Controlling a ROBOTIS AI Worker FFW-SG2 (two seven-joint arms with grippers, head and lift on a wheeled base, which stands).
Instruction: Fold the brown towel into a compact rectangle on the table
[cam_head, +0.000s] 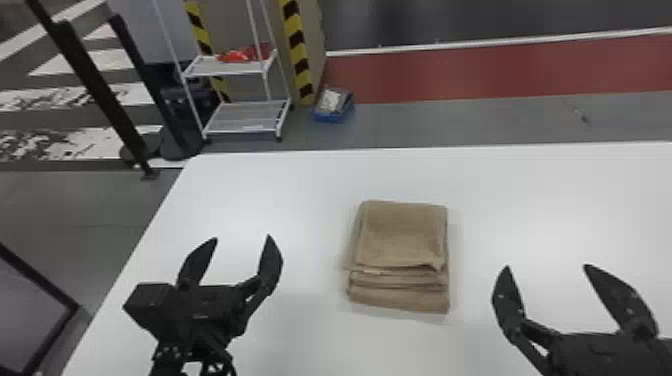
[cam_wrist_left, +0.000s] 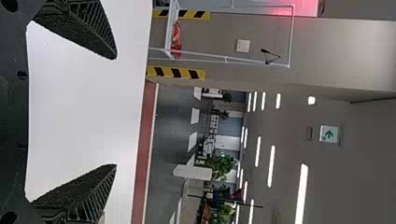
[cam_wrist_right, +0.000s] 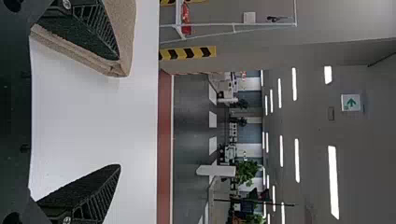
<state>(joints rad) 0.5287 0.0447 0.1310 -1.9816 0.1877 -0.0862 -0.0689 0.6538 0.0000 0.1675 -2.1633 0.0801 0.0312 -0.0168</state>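
Brown towel (cam_head: 402, 237) lies folded on our tabletop (cam_head: 280, 185), right of our left end effector (cam_head: 242, 237) and left of our right end effector (cam_head: 547, 266). We have both released, spread wide.

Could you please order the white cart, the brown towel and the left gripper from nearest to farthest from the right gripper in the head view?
1. Brown towel, on the table, left of the right gripper.
2. Left gripper, on the towel's left.
3. White cart, at left, past the table's far edge.
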